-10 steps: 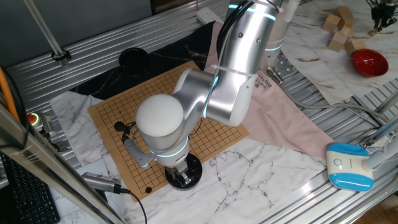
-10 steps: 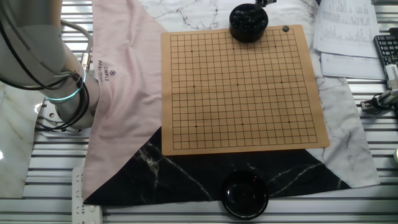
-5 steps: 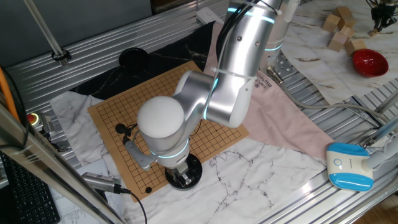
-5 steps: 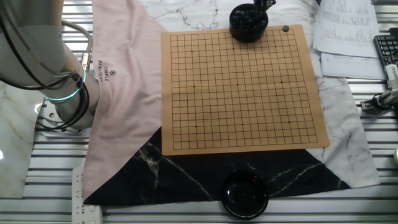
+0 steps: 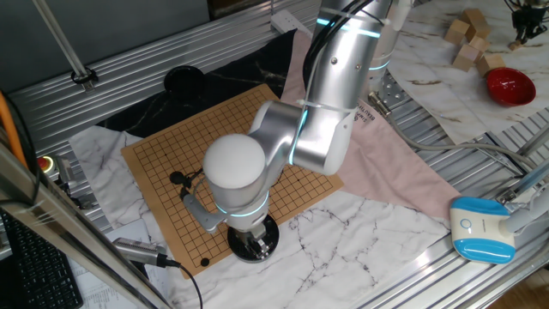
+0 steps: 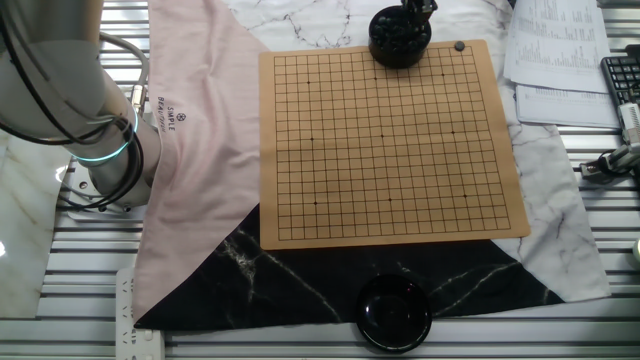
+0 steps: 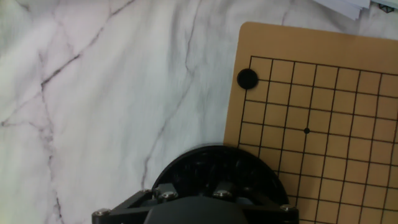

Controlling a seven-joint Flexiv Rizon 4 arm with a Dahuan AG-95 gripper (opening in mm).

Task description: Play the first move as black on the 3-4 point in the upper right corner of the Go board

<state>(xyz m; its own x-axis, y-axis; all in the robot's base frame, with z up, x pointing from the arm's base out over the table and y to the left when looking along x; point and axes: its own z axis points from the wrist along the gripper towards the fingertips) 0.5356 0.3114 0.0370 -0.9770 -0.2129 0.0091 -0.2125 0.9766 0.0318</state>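
We see the Go board (image 6: 390,140) lying flat on the table, partly over a marble-patterned cloth (image 5: 360,240) and a black marbled cloth (image 6: 300,280). One black stone (image 7: 247,78) sits on the edge line of the grid, one intersection from the corner, near the board's edge. Just beside it, at that same edge, stands a round black bowl of stones (image 6: 400,38), overlapping the board's rim. We find the gripper (image 5: 253,243) right over this bowl, the arm (image 5: 330,94) folded down steeply from its base, its white rounded joint above the board and the wrist pointing straight down. The fingers are partly spread: the hand view shows their tips apart over the bowl. A second black bowl (image 6: 394,312) rests past the opposite edge, on the black cloth. A pink cloth (image 6: 200,130) lies beside the board, toward the arm's base.
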